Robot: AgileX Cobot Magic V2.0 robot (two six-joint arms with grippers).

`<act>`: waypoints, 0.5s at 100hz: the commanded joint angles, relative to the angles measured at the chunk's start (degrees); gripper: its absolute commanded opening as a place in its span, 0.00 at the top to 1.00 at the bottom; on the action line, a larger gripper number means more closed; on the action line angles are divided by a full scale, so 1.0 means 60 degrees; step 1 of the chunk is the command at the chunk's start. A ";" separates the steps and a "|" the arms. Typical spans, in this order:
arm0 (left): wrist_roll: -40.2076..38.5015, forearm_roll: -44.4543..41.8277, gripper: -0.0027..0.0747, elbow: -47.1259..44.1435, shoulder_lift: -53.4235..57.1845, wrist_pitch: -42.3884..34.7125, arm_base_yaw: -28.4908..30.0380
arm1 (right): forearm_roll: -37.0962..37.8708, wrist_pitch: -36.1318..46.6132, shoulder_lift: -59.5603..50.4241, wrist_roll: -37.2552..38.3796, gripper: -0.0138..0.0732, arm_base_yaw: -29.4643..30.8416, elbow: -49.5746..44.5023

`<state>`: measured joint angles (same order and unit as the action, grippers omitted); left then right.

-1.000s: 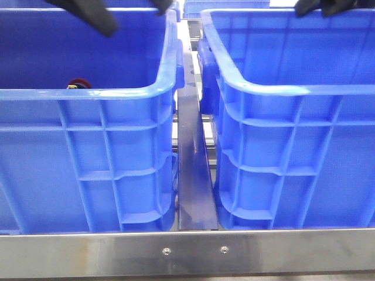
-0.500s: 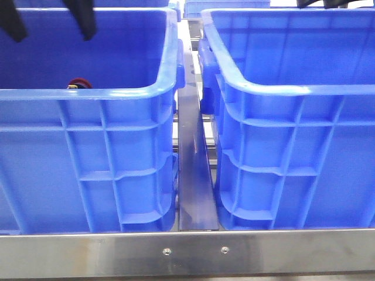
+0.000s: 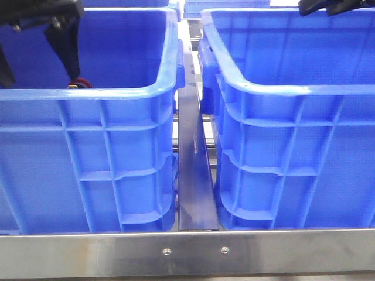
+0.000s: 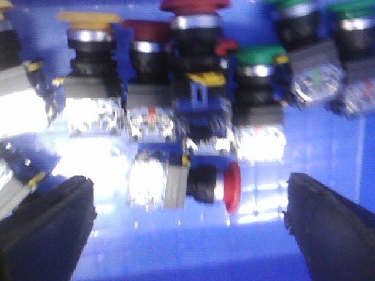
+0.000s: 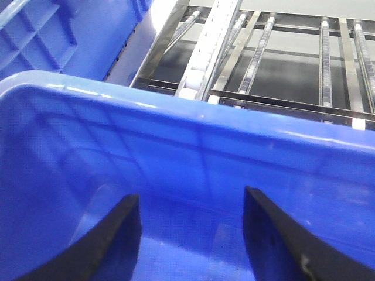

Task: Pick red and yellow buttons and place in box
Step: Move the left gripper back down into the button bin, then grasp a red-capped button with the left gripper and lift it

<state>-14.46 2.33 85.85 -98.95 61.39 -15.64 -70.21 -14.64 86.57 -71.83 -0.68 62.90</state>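
Two blue crates sit side by side on the metal rack, the left crate point(image 3: 88, 146) and the right crate point(image 3: 293, 146), with a steel rail point(image 3: 193, 164) between them. The left gripper point(image 4: 187, 225) hangs inside the left crate, its two black fingers point(image 4: 44, 228) spread wide and holding nothing, just above a cluster of push buttons. A red button point(image 4: 232, 186) lies on its side on the crate floor between the fingers; a yellow button point(image 4: 88, 26) lies on its side farther back, beside other red ones and some green buttons point(image 4: 261, 58). From the front, only a sliver of red point(image 3: 79, 82) shows over the crate's near wall. The right gripper point(image 5: 190, 234) hovers over the right crate, fingers apart and empty.
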 commanded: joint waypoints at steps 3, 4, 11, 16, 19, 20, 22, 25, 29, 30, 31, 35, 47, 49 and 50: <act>0.0530 0.0885 0.17 0.0645 -0.0068 -0.0277 0.0136 | -0.0112 0.0276 -0.0393 -0.0075 0.36 0.0005 0.0234; 0.0558 0.0941 0.17 0.0669 -0.0095 -0.0277 0.0136 | -0.0112 0.0276 -0.0393 -0.0075 0.36 0.0005 0.0234; 0.0665 0.1085 0.17 0.0886 -0.0351 -0.0301 0.0136 | -0.0112 0.0319 -0.0393 -0.0075 0.36 0.0005 0.0234; 0.0670 0.1085 0.17 0.1024 -0.0589 -0.0256 0.0136 | -0.0112 0.0349 -0.0393 -0.0075 0.36 0.0005 0.0234; 0.0670 0.1085 0.17 0.1126 -0.0705 -0.0213 0.0136 | -0.0112 0.0349 -0.0393 -0.0075 0.36 0.0005 0.0234; 0.0687 0.1085 0.17 0.1146 -0.0737 -0.0213 0.0136 | -0.0112 0.0349 -0.0393 -0.0075 0.36 0.0005 0.0234; 0.0686 0.1085 0.17 0.1200 -0.0828 -0.0184 0.0136 | -0.0112 0.0357 -0.0393 -0.0075 0.36 0.0005 0.0234; 0.0686 0.1085 0.17 0.1259 -0.0934 -0.0168 0.0136 | -0.0112 0.0357 -0.0393 -0.0075 0.36 0.0005 0.0234; 0.0711 0.1085 0.17 0.1368 -0.1066 -0.0168 0.0136 | -0.0112 0.0357 -0.0393 -0.0075 0.36 0.0005 0.0234; 0.0711 0.1085 0.17 0.1370 -0.1118 -0.0168 0.0136 | -0.0112 0.0357 -0.0393 -0.0075 0.36 0.0005 0.0234; 0.0726 0.1085 0.17 0.1400 -0.1145 -0.0168 0.0136 | -0.0112 0.0357 -0.0393 -0.0075 0.36 0.0005 0.0234; 0.0726 0.1085 0.17 0.1513 -0.1237 -0.0168 0.0136 | -0.0112 0.0357 -0.0393 -0.0075 0.36 0.0005 0.0234; 0.0726 0.1017 0.17 0.1684 -0.1435 -0.0187 0.0136 | -0.0112 0.0357 -0.0393 -0.0075 0.36 0.0005 0.0234; 0.0726 0.1006 0.17 0.1684 -0.1435 -0.0187 0.0136 | -0.0112 0.0357 -0.0393 -0.0075 0.36 0.0005 0.0234; 0.0726 0.1006 0.18 0.1684 -0.1435 -0.0187 0.0136 | -0.0112 0.0357 -0.0393 -0.0075 0.36 0.0005 0.0234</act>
<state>-10.19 7.69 93.73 -110.40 61.40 -14.86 -70.21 -13.58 86.57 -71.83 -0.68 62.90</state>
